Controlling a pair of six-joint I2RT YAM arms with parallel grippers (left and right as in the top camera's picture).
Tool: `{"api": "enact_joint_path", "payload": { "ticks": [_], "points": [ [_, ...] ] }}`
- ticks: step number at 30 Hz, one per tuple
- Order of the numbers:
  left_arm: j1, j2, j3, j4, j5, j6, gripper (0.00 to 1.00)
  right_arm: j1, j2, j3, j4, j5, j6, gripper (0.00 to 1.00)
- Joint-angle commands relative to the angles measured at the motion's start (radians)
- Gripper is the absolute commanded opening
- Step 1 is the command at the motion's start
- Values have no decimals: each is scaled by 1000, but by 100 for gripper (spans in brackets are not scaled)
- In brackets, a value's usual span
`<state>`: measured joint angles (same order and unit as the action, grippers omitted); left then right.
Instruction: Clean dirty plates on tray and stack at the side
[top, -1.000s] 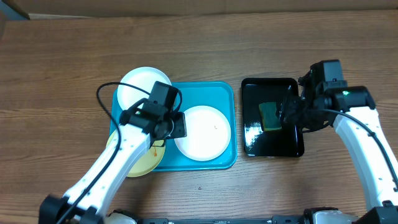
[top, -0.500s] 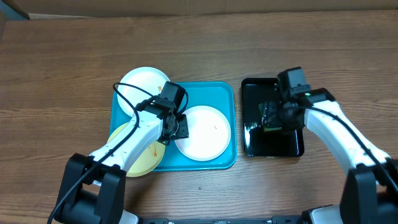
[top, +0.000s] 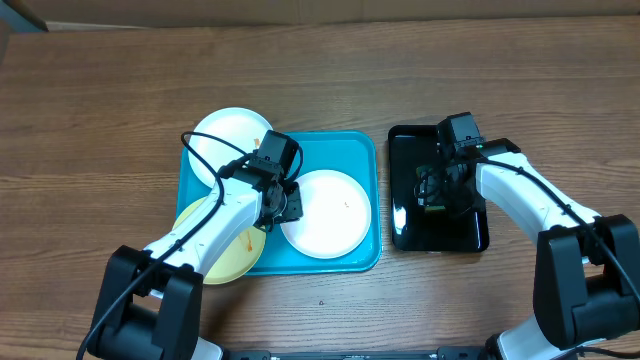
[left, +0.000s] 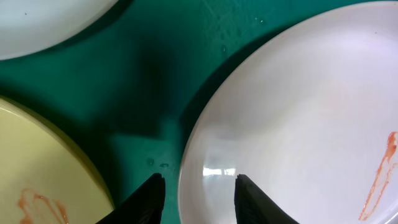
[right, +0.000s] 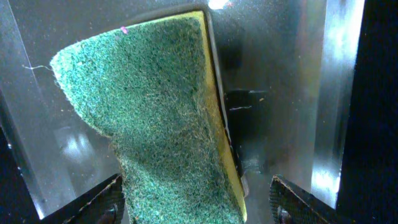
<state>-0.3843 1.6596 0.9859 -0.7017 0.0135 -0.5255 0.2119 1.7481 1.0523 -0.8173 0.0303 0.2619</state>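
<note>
The turquoise tray (top: 340, 150) holds three dirty plates. One white plate (top: 232, 140) lies at its back left and overhangs the rim. A pale yellow plate (top: 225, 250) with an orange smear lies at the front left. A second white plate (top: 330, 213) lies at the right. My left gripper (top: 290, 205) is open, and its fingers (left: 199, 199) straddle the left rim of that right-hand white plate (left: 298, 124), which bears an orange smear. My right gripper (top: 437, 190) is open, with its fingers (right: 202, 202) either side of a green and yellow sponge (right: 161, 124).
The sponge lies in a glossy black tray (top: 410, 150) to the right of the turquoise tray, on a brown wooden table (top: 100, 100). In the left wrist view the yellow plate (left: 37, 162) and the other white plate (left: 43, 18) lie close by.
My right arm has swung left and come down over the sponge in the black tray. My left gripper has shifted slightly to the white plate's rim and stayed there.
</note>
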Motion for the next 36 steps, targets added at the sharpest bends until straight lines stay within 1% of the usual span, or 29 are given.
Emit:
{"api": "enact_joint_path", "payload": {
  "ticks": [1,6,11,17,21,22,25,29,31,33,34,35,36],
  "points": [
    [-27,24,-32,20,-16,-18,38,2,-1,-7,-11,3,3,75],
    [-39,24,-64,64,-33,-22,41,2,-1,-13,9,3,1,75],
    [-38,24,-65,71,-40,-37,41,2,-1,-13,17,2,1,76],
    [-38,24,-67,76,-49,-37,40,2,-1,-27,18,-26,2,73],
    [-42,28,-68,81,-58,-37,38,2,-1,-80,86,-24,1,73],
    [-42,31,-68,83,-59,-37,37,2,-1,-96,105,-24,1,73],
    [-42,36,-68,86,-59,-37,26,2,-1,-115,129,-24,1,73],
    [-42,36,-68,90,-74,-40,24,2,-1,-109,126,-25,1,71],
    [-42,37,-68,95,-76,-40,18,2,-1,-108,121,-26,1,65],
    [-42,37,-68,98,-76,-40,14,2,-1,-108,116,-32,1,48],
    [-42,37,-68,100,-76,-40,13,2,-1,-108,113,-32,1,35],
    [-42,37,-68,101,-76,-40,13,2,-1,-108,113,-32,1,26],
    [-42,37,-69,101,-77,-40,12,2,-1,-108,111,-32,1,24]
  ]
}}
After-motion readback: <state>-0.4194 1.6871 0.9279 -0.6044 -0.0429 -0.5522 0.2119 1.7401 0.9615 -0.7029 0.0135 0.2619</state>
